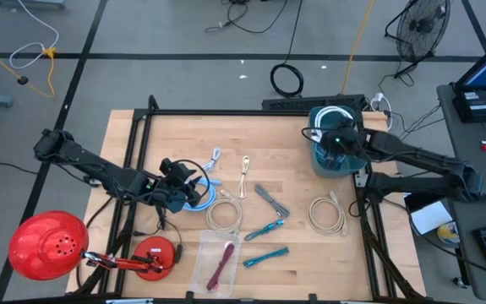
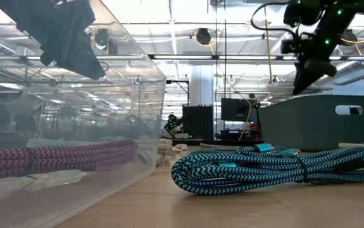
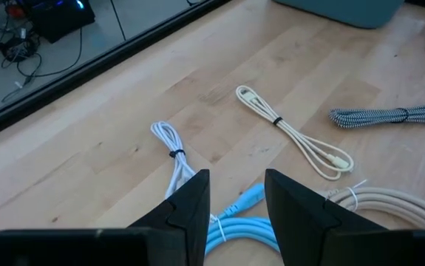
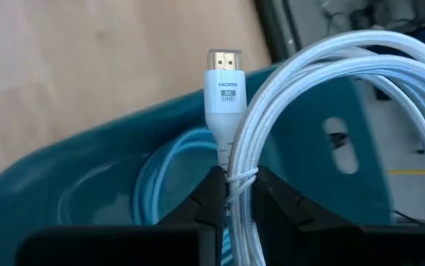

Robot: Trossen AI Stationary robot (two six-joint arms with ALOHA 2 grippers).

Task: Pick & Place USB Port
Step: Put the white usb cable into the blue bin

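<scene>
Nearest the low camera lies a clear plastic tray (image 2: 106,114) holding one coiled maroon braided cable (image 2: 55,157); beside it rests a teal-and-black braided cable bundle (image 2: 276,168).

Left to right across the table: the left gripper (image 1: 177,192) hovers low over a coiled light-blue cable (image 3: 242,222), its fingers (image 3: 190,210) spread apart and empty, the cable directly beneath and between them.

Loose cables counted on the wood: eight, including two cream coils and two teal bundles.

At the right, the right gripper (image 4: 234,193) hangs directly above the rectangular teal plastic bin (image 1: 335,152), its fingers pressed together on a coiled white braided HDMI cable (image 4: 308,96), plug pointing up. One light-blue cable already lies inside the bin.

Judgement: the held cable sits straight over the bin opening, so release is a vertical matter; the right arm is nearer.
</scene>
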